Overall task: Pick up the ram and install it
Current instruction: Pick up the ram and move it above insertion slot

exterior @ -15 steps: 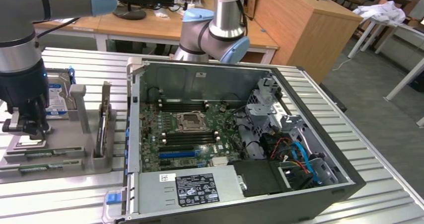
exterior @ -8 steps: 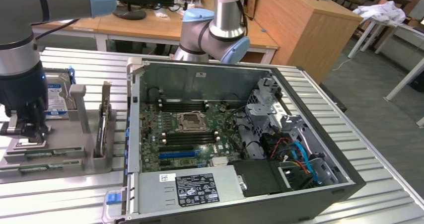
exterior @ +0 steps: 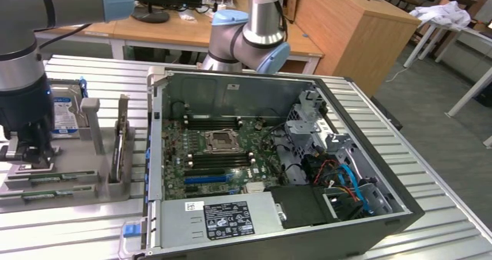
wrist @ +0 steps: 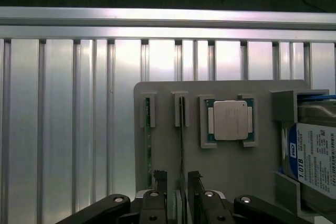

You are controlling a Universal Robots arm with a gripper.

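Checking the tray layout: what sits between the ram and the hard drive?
A processor chip sits in its own recess on the grey tray, between the ram and the hard drive, as the wrist view shows.

The computer case (exterior: 223, 93) and grey parts tray (exterior: 108, 189) are seen obliquely from above in the exterior view. From the wrist, the tray and hard drive (wrist: 315, 158), shared by both, are viewed closely downward.

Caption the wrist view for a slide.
Open tool astride the ram in its grey holder, beside a processor and hard drive.
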